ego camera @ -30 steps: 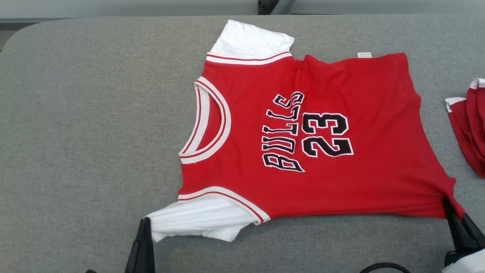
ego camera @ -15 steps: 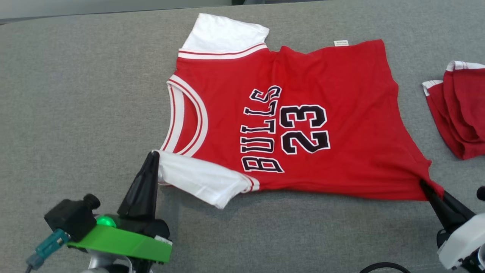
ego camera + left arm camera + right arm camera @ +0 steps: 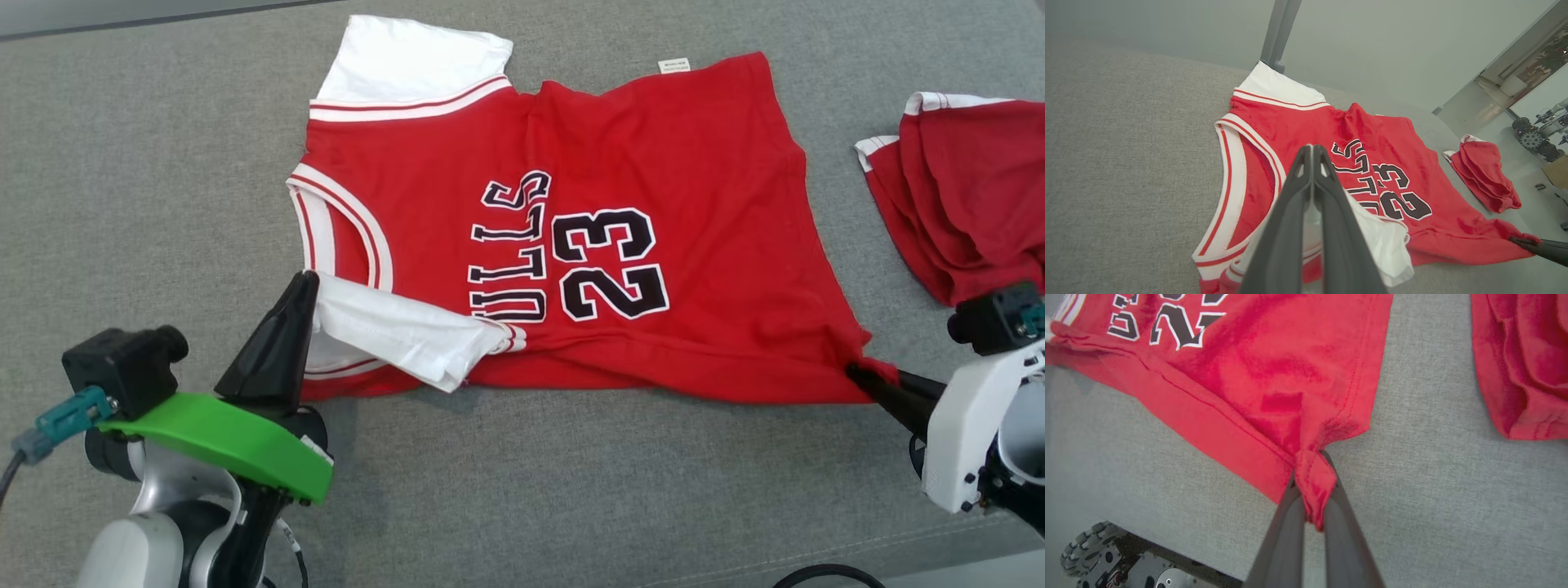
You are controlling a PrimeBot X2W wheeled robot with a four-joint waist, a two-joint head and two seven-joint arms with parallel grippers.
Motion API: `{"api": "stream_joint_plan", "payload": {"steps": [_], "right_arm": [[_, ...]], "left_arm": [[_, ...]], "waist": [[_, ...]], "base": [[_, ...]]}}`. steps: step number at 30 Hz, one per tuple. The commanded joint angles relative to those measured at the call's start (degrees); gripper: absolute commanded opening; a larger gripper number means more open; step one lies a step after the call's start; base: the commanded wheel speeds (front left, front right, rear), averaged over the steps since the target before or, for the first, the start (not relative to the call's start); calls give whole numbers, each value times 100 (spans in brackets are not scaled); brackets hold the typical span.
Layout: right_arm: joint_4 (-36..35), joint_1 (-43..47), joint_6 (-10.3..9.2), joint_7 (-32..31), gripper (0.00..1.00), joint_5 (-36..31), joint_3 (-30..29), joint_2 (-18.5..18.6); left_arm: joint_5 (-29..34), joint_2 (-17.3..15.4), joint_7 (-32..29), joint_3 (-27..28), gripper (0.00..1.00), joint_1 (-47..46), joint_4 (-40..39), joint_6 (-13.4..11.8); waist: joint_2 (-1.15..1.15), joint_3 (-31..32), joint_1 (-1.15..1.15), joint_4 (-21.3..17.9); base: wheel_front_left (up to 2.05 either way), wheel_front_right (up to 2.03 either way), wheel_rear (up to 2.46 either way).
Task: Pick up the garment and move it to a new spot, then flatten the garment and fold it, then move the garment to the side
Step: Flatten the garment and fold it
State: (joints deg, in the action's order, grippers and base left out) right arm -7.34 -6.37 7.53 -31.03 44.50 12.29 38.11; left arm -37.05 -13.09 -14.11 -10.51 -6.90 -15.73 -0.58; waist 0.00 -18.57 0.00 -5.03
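Clamping jersey [image 3: 653, 163]: left claw [image 3: 306, 282] on sleeve [image 3: 392, 335], right claw [image 3: 857, 376] on hem [image 3: 1363, 375].

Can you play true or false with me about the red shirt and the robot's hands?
The left gripper pinches the white sleeve of the jersey. True.
The jersey's number is 45. False: it reads 23.
The right gripper is shut on a bottom corner of the jersey. True.
The other red garment lies on top of the jersey. False: it lies apart from it, on the robot's right.
The table is bare wood. False: it is covered in grey fabric.
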Motion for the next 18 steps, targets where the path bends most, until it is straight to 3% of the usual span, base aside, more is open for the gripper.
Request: {"api": "stream_joint_plan", "payload": {"steps": [1, 8, 18], "right_arm": [[-67, -186, -9, -302, 0, 176, 32, 62], [-153, -747, -9, -1618, 0, 644, -16, 229], [206, -1455, -9, -2892, 0, 646, -134, 178]], "left_arm": [[27, -68, -92, 12, 0, -150, -48, -49], [-116, -211, -496, 92, 0, -253, -397, -186], [-332, -266, -906, 146, 0, -479, -590, -351]], "waist": [[0, -52, 0, -54], [0, -105, 0, -75], [0, -347, 0, 209]], "base": [[0, 0, 0], [0, 0, 0], [0, 0, 0]]}}
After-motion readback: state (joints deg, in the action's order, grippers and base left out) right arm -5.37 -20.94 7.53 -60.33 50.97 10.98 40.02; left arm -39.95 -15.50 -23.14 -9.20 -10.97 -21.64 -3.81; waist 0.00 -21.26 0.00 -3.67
